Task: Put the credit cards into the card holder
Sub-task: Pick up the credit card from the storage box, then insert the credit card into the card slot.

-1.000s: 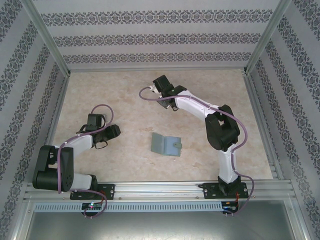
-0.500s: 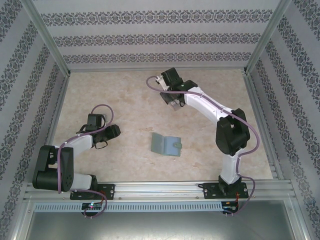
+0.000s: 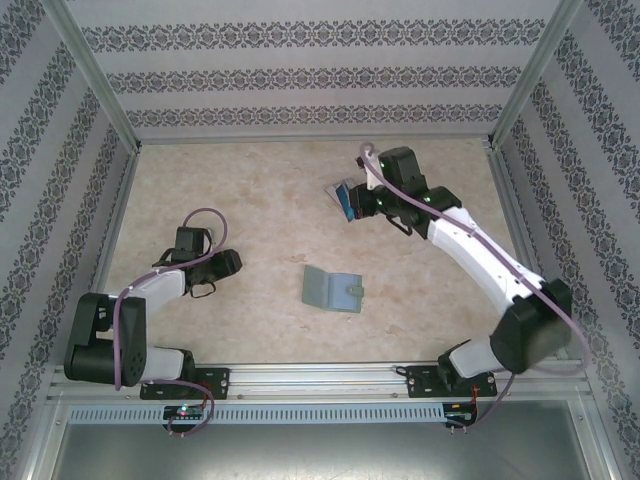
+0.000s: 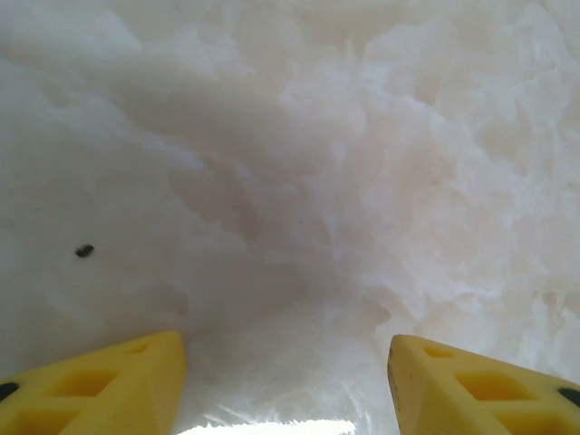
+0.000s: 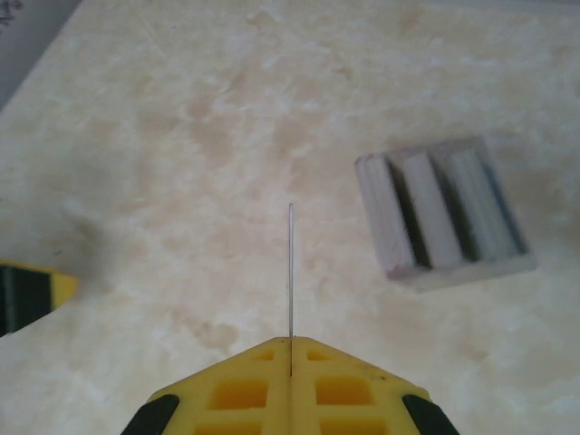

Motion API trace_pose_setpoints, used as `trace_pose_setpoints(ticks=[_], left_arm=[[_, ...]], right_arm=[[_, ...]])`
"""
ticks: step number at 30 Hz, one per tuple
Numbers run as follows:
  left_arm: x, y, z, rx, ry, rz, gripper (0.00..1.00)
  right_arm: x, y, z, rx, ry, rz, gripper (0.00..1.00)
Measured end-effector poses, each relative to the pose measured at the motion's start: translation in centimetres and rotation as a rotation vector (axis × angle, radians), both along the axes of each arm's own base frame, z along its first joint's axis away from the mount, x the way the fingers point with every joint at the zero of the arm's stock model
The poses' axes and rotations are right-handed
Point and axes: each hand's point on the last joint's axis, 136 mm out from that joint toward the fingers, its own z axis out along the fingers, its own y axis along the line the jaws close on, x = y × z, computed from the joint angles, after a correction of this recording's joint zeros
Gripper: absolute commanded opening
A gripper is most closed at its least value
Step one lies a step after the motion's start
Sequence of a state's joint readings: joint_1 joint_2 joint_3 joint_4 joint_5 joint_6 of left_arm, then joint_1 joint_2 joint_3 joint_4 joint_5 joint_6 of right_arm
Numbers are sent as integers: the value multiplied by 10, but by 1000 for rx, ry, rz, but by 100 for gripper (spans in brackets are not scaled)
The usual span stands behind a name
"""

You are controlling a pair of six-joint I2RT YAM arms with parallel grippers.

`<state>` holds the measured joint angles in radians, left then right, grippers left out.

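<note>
1. Table (image 3: pixel 250 190): flat, beige, with a marbled pattern and a matte look. The left wrist view shows it as pale cloudy veining with one small dark speck (image 4: pixel 84 251).

2. Enclosure walls (image 3: pixel 300 80): striped paper with dark ornamental bands, framed by aluminium posts.

3. Right arm (image 3: pixel 480 255): white shell with black joints, stretched toward the far middle of the table. The right gripper (image 5: pixel 290 343) has yellow plastic fingers with moulded recesses. They are pressed together on a credit card.

4. Left arm (image 3: pixel 150 290): same build, with a purple cable, folded at the left side. The left gripper (image 4: pixel 285 362) has its yellow fingertips standing apart over bare table, with nothing between them.

5. Card holder (image 3: pixel 332 290): flat, squarish, grey-green wallet with a small tab and round snap on its right edge. It lies on the table near the middle, between the two arms and well apart from both grippers. I cannot tell whether it is fully folded.

6. Ribbed stand (image 5: pixel 444 213): a pale grey block with parallel slots, seen from the right wrist camera on the table beyond and to the right of the fingers.

7. Credit card (image 3: pixel 346 200): thin and rigid. The overhead view shows its blue face. The right wrist view shows it edge-on as a fine upright line rising from the closed fingertips. It is held clear of the stand and far from the card holder.
</note>
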<state>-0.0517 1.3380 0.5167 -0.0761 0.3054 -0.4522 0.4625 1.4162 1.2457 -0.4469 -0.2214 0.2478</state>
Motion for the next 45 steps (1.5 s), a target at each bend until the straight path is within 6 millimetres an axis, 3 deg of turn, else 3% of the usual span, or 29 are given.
trace_pose_setpoints(ticks=[3,8,11,16,23,28,32,45], left_arm=[[-3,-19,18,-2,-28,-59,62],[-6,-85,64,-65,-125,-250,61],[-25,-119,66,-122,-106,-349,60],[-56,-154,59,-205,-32,-464,56],[-78,-176,35,-192,65,-545,42],[-81,-188,20,-174,123,-571,34],[-78,-197,19,-182,120,-586,30],[-70,-190,16,-127,107,-541,27]], right_arm=[[-32,0,-12,87,61,10,0],[-84,-3,-52,228,214,30,0],[-102,-2,-78,295,327,54,0],[-125,-6,-118,387,491,61,0],[-136,-5,-149,445,612,81,0],[-135,-4,-161,456,643,83,0],[-133,-2,-168,460,662,84,0],[-126,-11,-180,472,673,23,0]])
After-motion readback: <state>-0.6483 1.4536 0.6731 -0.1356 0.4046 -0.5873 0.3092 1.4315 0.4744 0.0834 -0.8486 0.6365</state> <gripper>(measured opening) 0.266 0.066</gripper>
